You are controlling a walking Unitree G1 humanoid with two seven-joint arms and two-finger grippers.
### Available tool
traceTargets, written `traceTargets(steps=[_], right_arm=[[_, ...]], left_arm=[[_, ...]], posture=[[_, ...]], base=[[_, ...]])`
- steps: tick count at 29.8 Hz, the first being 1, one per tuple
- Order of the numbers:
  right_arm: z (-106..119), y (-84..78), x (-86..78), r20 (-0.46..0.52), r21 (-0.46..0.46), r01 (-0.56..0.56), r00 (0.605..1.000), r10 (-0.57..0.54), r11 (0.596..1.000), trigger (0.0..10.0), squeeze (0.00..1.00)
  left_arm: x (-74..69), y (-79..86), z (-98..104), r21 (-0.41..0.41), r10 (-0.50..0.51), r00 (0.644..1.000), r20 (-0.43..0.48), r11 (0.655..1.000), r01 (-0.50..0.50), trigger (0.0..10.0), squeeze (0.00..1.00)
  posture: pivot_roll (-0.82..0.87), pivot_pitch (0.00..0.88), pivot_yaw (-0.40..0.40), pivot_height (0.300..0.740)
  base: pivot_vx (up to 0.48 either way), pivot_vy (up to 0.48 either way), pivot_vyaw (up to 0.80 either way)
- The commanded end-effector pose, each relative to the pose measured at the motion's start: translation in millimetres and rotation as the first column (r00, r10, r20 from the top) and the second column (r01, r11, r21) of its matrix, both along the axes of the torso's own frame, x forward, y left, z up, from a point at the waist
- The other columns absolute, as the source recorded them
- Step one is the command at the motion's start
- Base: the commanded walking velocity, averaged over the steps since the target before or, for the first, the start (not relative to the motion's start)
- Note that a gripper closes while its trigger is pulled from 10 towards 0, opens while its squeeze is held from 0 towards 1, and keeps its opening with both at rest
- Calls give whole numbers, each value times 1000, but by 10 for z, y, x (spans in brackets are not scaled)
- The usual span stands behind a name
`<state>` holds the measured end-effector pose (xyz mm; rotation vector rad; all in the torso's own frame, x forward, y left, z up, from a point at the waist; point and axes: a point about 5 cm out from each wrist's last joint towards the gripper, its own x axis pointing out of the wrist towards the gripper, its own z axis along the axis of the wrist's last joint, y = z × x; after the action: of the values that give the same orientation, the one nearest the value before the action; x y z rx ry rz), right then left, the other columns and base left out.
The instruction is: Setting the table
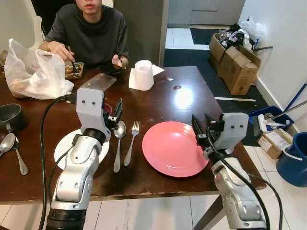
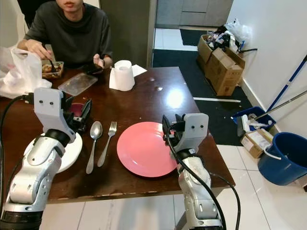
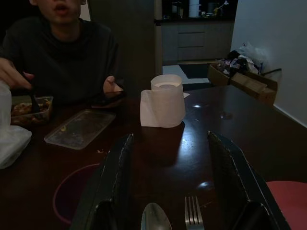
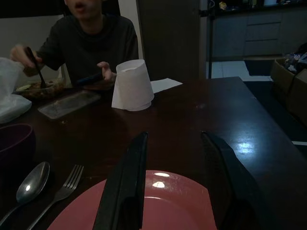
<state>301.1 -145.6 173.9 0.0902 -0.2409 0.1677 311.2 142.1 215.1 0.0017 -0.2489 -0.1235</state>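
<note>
A pink plate [image 1: 175, 148] lies near the table's front edge, right of centre. A spoon [image 1: 118, 143] and a fork [image 1: 132, 142] lie side by side just left of it. A white plate [image 1: 64, 146] sits further left, partly under my left arm. My left gripper [image 3: 170, 139] hovers open and empty above the spoon and fork heads. A purple bowl [image 3: 72, 196] stands close to its left. My right gripper [image 4: 175, 136] is open and empty over the pink plate's right rim.
A person sits at the far side eating from a food container [image 1: 73, 70]. Nearby are a paper roll [image 1: 142, 75], a clear lid [image 1: 98, 81] and a plastic bag [image 1: 33, 72]. A dark bowl [image 1: 9, 117] and spoons [image 1: 7, 143] lie far left. Boxes [image 1: 237, 67] and a blue bucket [image 1: 295, 160] stand on the floor to the right.
</note>
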Motion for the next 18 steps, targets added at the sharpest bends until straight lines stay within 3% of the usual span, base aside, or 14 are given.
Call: traceTargets(steps=[1,18], right_arm=[[-15,15,15,-9,-7,-6,1000,6,1000,10000,0],[-19,-7,14,-14,-4,6,1000,-6,1000,10000,0]], left_arm=[[12,17,-48,3,3,1000,-16,1000,-3,10000,0],[24,23,-36,-4,16,1000,-14,1000,-16,10000,0]], posture=[[40,0,75,740],[19,0,68,740]], base=[[0,0,0],[0,0,0]])
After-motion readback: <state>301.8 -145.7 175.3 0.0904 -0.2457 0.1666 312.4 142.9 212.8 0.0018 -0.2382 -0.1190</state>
